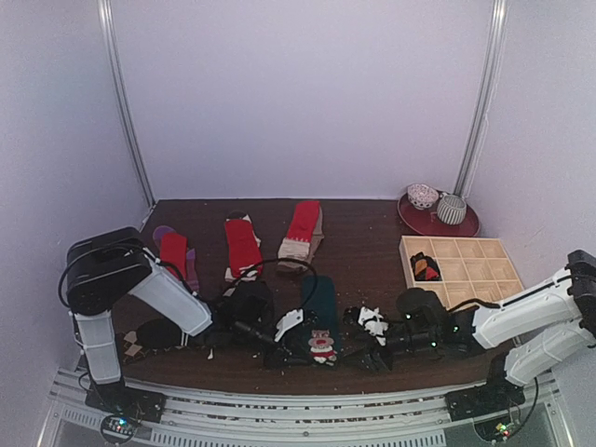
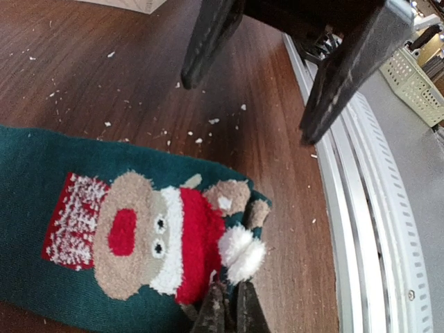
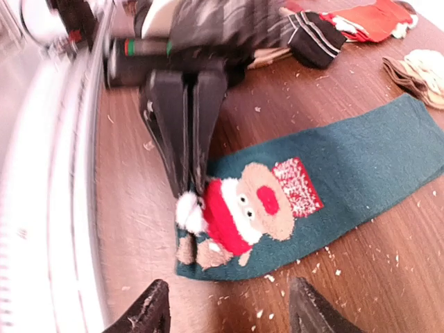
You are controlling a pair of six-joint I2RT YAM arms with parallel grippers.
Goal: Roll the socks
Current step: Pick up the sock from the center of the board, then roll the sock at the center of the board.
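Teal sock (image 1: 321,312) with a reindeer figure lies flat on the counter (image 1: 372,242), toe end at the near edge. Left gripper (image 2: 225,305) is closed, its tips pinching that toe end by the white pompom. Right gripper (image 3: 229,305) stands with jaws apart just beside the same end, holding nothing. 3 red socks (image 1: 242,244) lie well apart, farther back.

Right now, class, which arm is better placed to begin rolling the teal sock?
Left. The left gripper is shut on the teal sock at its end by the white pompom; the right gripper hangs open just off that end, holding nothing.
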